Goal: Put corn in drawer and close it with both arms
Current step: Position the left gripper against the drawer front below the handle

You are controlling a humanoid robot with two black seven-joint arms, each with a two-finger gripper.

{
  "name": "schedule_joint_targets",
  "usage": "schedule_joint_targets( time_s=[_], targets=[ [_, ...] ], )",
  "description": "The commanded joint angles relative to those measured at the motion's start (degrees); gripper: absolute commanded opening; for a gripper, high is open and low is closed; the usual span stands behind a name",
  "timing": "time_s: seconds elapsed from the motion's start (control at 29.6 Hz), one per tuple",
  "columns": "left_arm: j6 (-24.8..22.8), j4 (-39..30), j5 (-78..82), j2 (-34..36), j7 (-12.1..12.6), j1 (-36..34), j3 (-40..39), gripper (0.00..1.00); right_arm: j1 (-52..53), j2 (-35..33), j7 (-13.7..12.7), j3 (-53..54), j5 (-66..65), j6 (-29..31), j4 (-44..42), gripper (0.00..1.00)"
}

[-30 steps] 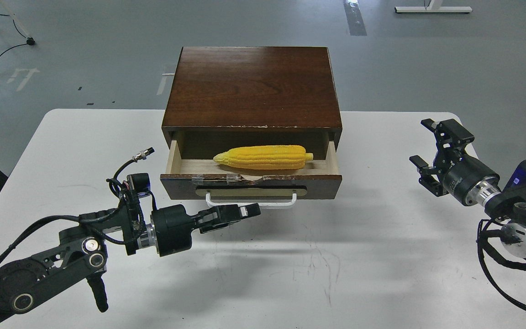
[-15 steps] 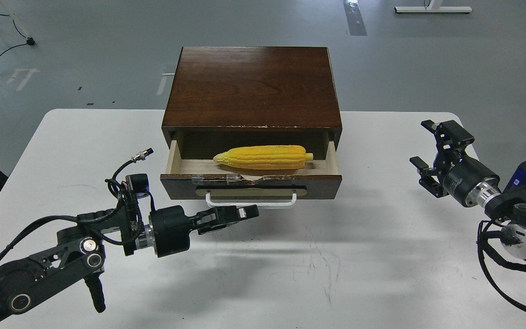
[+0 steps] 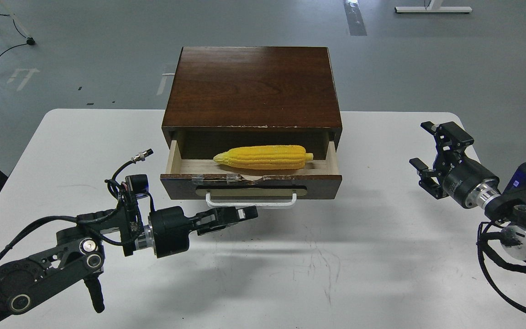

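Corn (image 3: 263,156) lies on its side inside the drawer (image 3: 250,186), long axis running left to right, tapered tip to the left, stubby end to the right. It rests on the pale wood floor toward the front, spanning roughly the middle half of the width.

Drawer stands pulled partway out of the dark brown cabinet (image 3: 251,87). Front panel has a chipped, taped top edge; white bar handle (image 3: 251,201) hangs on a beige plate below it.

Left end effector (image 3: 244,213): fingers together, pointing right, held low just in front of and slightly below the handle, toward its left half. Contact with the handle cannot be made out. Nothing is clamped in it. Its arm comes in from the lower left, cables looped above the wrist.

Right end effector (image 3: 433,151): fingers apart, empty, hanging above the desk (image 3: 359,256) well to the right of the drawer, open side facing left and away.

Desk is white with faint scuffs in front of the drawer. Cabinet sits at the far middle of it. Grey floor beyond.
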Motion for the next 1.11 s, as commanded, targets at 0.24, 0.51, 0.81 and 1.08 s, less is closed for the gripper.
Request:
schedule_joint_targets(
  time_s=[0.24,0.51,0.81,1.08],
  targets=[
    [0.06,0.23,-0.08,-0.02,-0.13,0.01,-0.01,0.00,-0.30,0.00,0.00,0.00,-0.09,0.00,0.00,0.99],
    [0.06,2.52,-0.34,-0.19,-0.13,-0.16,-0.36,0.00,-0.65,0.00,0.00,0.00,-0.09,0.00,0.00,0.99],
    [0.06,5.24,-0.25,-0.81,-0.30,-0.69,-0.88,0.00,-0.83,0.00,0.00,0.00,-0.09,0.00,0.00,0.99],
    [-0.11,6.39,-0.34,-0.90,-0.48,-1.13,-1.32,0.00,-1.00,0.09,0.00,0.00,-0.09,0.00,0.00,0.99]
  ],
)
